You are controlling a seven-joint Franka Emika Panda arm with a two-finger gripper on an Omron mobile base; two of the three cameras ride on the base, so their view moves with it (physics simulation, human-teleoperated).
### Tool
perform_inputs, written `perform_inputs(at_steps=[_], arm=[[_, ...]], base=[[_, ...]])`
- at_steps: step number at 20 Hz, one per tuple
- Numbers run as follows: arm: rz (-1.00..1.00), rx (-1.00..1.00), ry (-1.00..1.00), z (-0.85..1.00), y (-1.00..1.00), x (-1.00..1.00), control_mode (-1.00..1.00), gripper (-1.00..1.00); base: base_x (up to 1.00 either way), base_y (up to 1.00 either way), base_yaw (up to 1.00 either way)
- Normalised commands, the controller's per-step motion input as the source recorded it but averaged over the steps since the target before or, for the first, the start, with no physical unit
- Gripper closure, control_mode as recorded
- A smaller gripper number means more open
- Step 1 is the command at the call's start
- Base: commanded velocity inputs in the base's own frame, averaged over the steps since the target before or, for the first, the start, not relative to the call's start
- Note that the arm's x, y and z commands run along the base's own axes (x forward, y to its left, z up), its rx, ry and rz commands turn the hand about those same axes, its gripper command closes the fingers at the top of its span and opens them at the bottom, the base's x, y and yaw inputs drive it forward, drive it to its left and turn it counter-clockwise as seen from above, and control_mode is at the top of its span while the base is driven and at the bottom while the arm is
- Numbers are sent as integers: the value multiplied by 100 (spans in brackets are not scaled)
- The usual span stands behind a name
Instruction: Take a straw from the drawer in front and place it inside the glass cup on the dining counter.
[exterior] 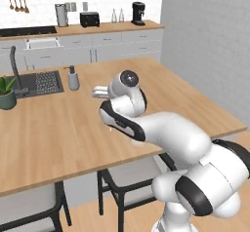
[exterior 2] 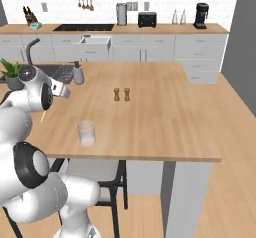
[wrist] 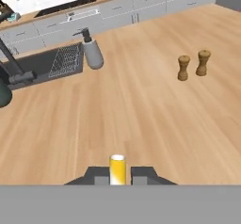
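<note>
Hand view sees the pale-yellow straw (wrist: 117, 169) from the side, pinched between the gripper (wrist: 117, 175) tips, its round end sticking up and its length hanging crosswise to the gripper's line, down toward the dining counter (wrist: 141, 115). Right base view instead catches a short slanted piece of straw (exterior 2: 43, 115) poking out below the arm, above the counter's near left part, with the glass cup (exterior 2: 86, 133) just right of it near the front edge.
</note>
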Motion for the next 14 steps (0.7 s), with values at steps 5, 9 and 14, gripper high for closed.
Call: perform_inputs(at_steps=[5,9,14], arm=[[27,1,-18,1,-83,8,-100,100],[49,9,-24,0,-83,10,-100,100],[51,8,-22,0,-73,40,-100,100]], base=[[0,0,0],[0,0,0],[0,0,0]])
